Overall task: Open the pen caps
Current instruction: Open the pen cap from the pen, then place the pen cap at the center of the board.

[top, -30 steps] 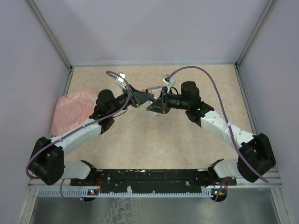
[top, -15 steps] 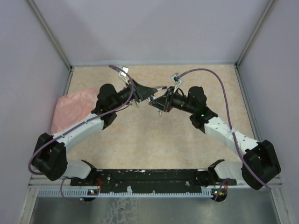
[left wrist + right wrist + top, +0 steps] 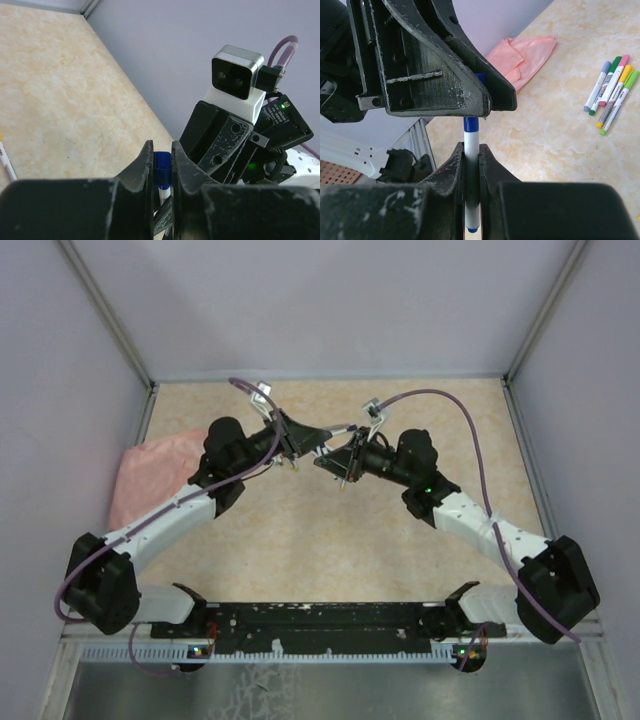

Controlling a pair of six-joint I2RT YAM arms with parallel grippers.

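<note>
A slim white pen [image 3: 471, 142] with a blue cap [image 3: 471, 123] is held in the air between both grippers above the back middle of the table. My left gripper [image 3: 162, 150] is shut on the blue cap [image 3: 162, 162], with the white barrel showing just below it. My right gripper [image 3: 471, 150] is shut on the barrel, whose blue tail end sticks out below the fingers. From above, the left gripper [image 3: 322, 443] and right gripper [image 3: 330, 462] meet tip to tip, hiding most of the pen. Several capped pens [image 3: 612, 92] lie side by side on the table.
A pink cloth [image 3: 150, 475] lies bunched against the left wall, also seen in the right wrist view [image 3: 522, 55]. One loose pen [image 3: 6, 162] lies on the tabletop at the left edge of the left wrist view. Walls close the table on three sides.
Both grippers, still joined on the pen, have shifted a little toward the back of the table, and the right wrist has turned. The grips look unchanged.
</note>
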